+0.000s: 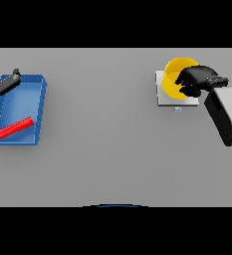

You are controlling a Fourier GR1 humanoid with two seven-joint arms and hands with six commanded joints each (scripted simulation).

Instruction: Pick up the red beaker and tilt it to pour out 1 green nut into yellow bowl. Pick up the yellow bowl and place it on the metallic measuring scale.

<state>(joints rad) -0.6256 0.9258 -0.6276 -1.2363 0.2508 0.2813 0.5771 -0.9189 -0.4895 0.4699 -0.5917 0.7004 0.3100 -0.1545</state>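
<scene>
The right hand [197,79] curls around the yellow bowl's [176,74] rim, holding it on the metallic scale [163,97]; the left hand [5,83] hovers spread over the blue tray [38,107].

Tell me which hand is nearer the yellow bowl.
Right. The right hand is curled over the rim of the round yellow bowl, which sits on the flat metallic measuring scale. The left hand is far across the table, above the blue tray.

Open table [107,144] between bin [40,107], scale [161,94]
</scene>
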